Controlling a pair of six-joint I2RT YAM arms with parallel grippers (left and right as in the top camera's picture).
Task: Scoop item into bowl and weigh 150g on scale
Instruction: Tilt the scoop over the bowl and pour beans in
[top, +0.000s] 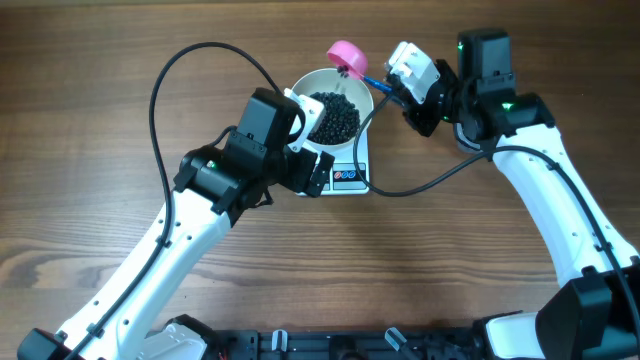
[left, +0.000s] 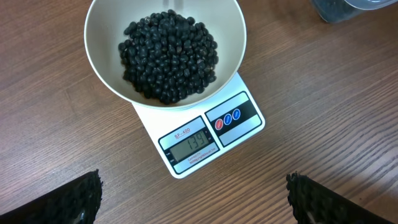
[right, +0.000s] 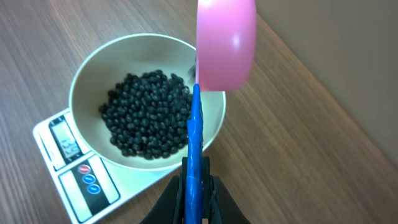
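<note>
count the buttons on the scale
3, in a row on the black panel of the scale, beside the display: a red button nearest the display, then a middle blue button and an outer blue button. None looks hidden.

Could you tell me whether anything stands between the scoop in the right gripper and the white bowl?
Nothing visible does. The right gripper holds the pink scoop by its blue handle above the rim of the bowl, with only open air down to the beans.

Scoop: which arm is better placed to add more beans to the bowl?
Right. The right gripper is shut on the pink scoop, held at the bowl rim; the left gripper hangs open, empty.
</note>
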